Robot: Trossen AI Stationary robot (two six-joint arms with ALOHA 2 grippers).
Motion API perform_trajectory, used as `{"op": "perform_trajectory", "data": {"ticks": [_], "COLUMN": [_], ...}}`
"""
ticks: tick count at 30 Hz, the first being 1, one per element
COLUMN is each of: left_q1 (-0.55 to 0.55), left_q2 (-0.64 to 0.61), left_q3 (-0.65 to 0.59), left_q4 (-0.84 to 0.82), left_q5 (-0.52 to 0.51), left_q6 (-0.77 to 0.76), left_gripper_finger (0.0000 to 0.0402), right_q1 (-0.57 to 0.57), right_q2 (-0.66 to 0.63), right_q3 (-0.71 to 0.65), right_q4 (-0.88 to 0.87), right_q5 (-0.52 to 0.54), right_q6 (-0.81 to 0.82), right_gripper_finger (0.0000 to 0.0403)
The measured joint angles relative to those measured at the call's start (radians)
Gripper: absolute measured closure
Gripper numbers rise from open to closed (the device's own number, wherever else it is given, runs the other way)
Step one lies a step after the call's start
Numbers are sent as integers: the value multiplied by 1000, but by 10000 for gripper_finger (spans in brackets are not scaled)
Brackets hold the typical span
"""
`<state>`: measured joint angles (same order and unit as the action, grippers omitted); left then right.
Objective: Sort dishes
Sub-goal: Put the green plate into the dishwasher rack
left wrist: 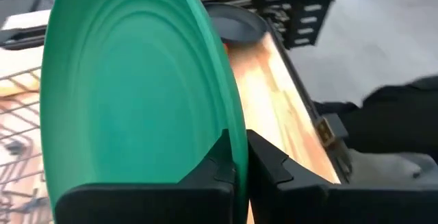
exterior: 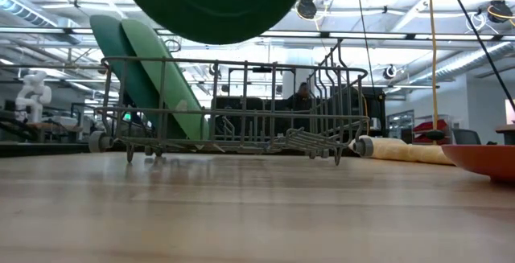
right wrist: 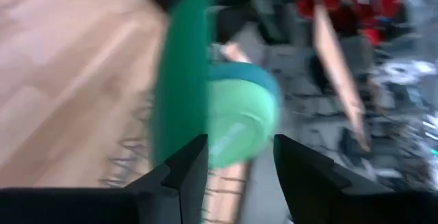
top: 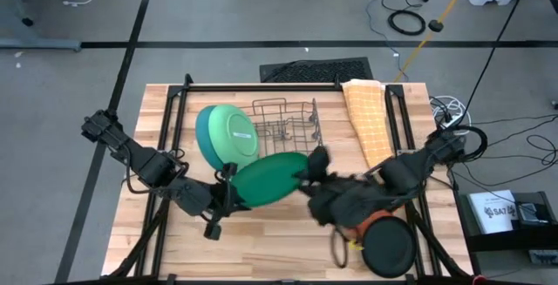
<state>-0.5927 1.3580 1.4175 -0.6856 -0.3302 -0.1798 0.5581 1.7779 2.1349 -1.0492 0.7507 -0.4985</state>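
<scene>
The dark green plate is held in the air near the table's middle and shows at the top of the low view. My left gripper is shut on its left rim. My right gripper is open at the plate's right edge; in the blurred right wrist view the plate's rim stands just ahead of one finger. The light green plate and the teal plate stand on edge, leaning, in the left end of the wire rack. The black plate lies on the orange plate at the near right. My left gripper pinches the dark green plate's rim between its two fingers, one on each face. The fingers come at a slant from the table's left. The plate is lifted clear of the table and tilted, well above the rack's height.
The rolled orange checked cloth lies right of the rack, by the right frame rail. The wire rack's right part holds no plates. Bare wood lies near the table's front edge. Dark frame rails run along both table sides.
</scene>
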Motion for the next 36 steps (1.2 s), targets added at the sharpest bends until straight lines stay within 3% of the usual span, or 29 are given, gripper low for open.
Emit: {"op": "perform_trajectory", "data": {"ticks": [5,10,14,23,27,36], "left_q1": [52,135,175,227,259,291], "left_q2": [-1,-1,0,-1,-1,0], "left_q3": [14,-37,-98,-306,-413,-552], "left_q4": [0,84,252,685,860,976], "left_q5": [-116,-221,-353,-561,-572,-635], "left_q6": [-47,-210,-313,-353,-388,-450], "left_gripper_finger": [386,387,387,387,387,387], "right_q1": [75,139,173,220,237,256], "right_q2": [-82,-135,-136,-100,-82,-45], "right_q3": [0,0,0,0,0,0], "right_q4": [-38,-97,-141,-245,-283,-296], "right_q5": [161,260,276,275,271,268], "right_q6": [38,120,173,273,322,371], "right_gripper_finger": [244,245,245,245,245,245]}}
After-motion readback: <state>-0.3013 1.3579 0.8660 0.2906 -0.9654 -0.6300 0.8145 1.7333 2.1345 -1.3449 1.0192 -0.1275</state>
